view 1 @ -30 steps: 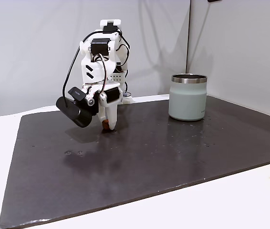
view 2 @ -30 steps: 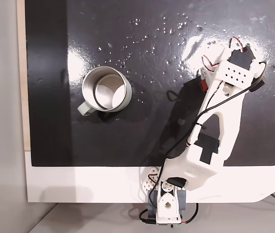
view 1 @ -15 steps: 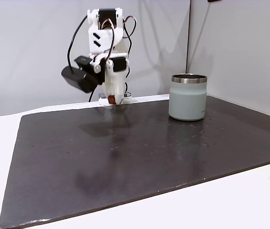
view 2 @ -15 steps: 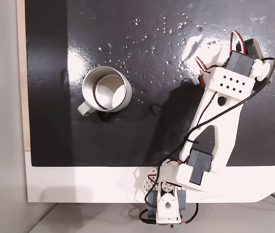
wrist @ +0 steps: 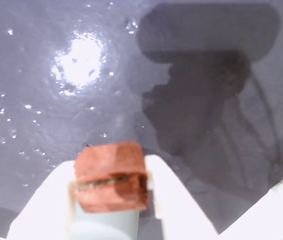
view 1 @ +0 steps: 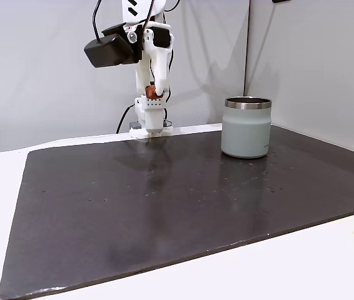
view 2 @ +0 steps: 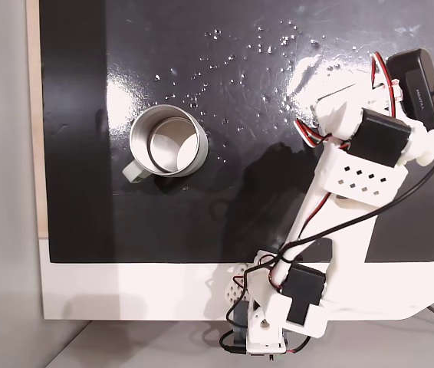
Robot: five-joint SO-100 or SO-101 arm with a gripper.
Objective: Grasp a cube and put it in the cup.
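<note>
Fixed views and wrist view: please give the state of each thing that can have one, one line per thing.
Small reddish-brown matte cube: clamped between the gripper fingers, lifted clear of the mat.
Gripper: shut on the cube, raised high.
Pale grey-green cup with steel rim: upright, open, empty.
Dark glossy mat: flat.

Bright overhead light glares off the glossy dark mat (view 2: 202, 46); the wrist view is soft, with the arm's blurred shadow.

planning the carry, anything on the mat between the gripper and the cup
Nothing: in the top-down fixed view, bare dark mat lies between the gripper and the cup.
</note>
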